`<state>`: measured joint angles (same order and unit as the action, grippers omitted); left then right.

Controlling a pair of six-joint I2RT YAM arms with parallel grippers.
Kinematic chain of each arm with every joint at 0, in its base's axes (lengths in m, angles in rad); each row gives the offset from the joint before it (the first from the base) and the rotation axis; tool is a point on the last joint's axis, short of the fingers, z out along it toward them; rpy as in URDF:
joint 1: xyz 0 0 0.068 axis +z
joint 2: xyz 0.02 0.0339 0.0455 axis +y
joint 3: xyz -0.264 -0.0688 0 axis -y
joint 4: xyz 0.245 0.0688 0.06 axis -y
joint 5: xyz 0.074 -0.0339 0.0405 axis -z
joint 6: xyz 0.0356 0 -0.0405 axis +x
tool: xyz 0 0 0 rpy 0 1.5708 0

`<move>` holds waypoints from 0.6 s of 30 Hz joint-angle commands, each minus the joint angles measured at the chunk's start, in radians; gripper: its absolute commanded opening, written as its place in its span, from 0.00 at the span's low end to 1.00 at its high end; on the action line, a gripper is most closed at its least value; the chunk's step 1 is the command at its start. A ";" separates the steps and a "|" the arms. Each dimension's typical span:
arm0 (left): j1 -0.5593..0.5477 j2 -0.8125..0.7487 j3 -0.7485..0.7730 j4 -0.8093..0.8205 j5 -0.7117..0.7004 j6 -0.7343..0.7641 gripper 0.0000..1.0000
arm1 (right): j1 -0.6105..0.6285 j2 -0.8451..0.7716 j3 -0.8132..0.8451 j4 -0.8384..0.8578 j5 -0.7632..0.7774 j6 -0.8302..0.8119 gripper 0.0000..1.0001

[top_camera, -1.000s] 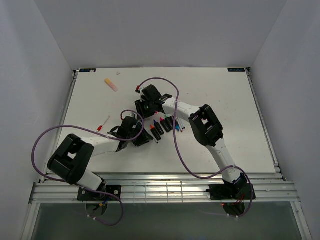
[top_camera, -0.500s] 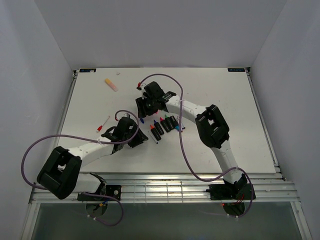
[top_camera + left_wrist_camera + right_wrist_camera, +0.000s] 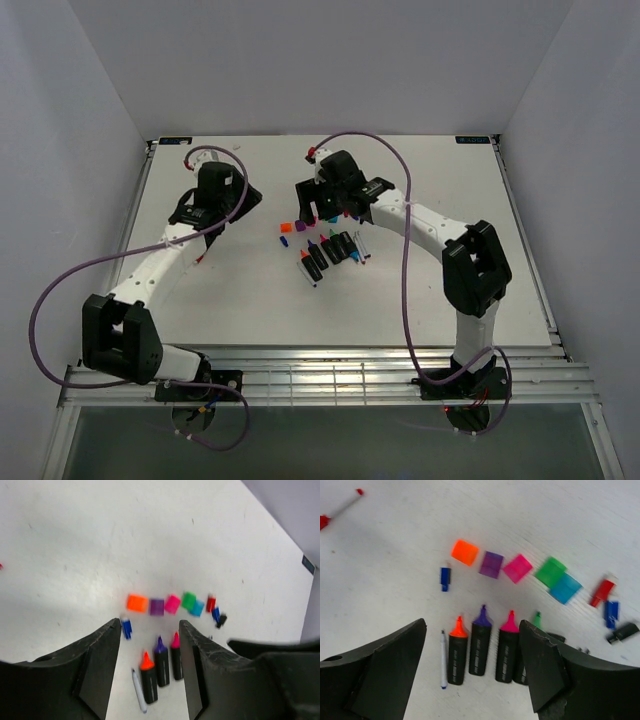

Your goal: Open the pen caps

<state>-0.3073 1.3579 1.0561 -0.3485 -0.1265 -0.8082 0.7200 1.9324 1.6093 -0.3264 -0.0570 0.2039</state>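
Note:
Several uncapped black highlighters lie side by side: orange (image 3: 457,652), purple (image 3: 480,645), pink (image 3: 507,650) and green (image 3: 536,621), with a thin pen (image 3: 443,660) at their left. Loose pen caps lie in a row beyond them: orange (image 3: 465,552), purple (image 3: 491,564), pink (image 3: 517,568), green (image 3: 551,571), blue (image 3: 565,588) and red (image 3: 602,593). A tiny blue cap (image 3: 445,578) lies apart. My right gripper (image 3: 472,625) hovers open and empty above the pens (image 3: 330,250). My left gripper (image 3: 150,625) is open and empty, raised at the back left (image 3: 243,203), looking towards the orange cap (image 3: 137,603).
A thin red pen (image 3: 340,507) lies left of the group, partly under my left arm. Small blue (image 3: 610,613) and black (image 3: 623,632) caps lie right of the row. Purple cables loop over the table (image 3: 450,270). White walls enclose the table.
My left arm has swung away from the pens to the back left and risen. My right gripper has moved back and right, uncovering the orange and purple caps.

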 commanded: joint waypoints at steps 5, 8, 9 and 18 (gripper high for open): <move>0.115 0.215 0.263 -0.064 -0.114 0.135 0.60 | -0.008 -0.150 -0.211 0.024 0.350 0.020 0.86; 0.157 0.320 0.326 -0.054 -0.119 0.161 0.60 | -0.011 -0.181 -0.258 0.032 0.425 0.040 0.90; 0.174 0.349 0.373 -0.052 -0.122 0.173 0.60 | -0.011 -0.191 -0.279 0.029 0.413 0.043 0.90; 0.226 0.722 0.758 -0.156 -0.219 0.253 0.59 | -0.013 -0.256 -0.373 0.058 0.260 0.043 0.90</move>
<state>-0.0914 2.0197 1.6867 -0.4473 -0.2848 -0.6048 0.7071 1.7447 1.2537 -0.3126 0.2317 0.2333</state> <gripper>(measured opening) 0.596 0.900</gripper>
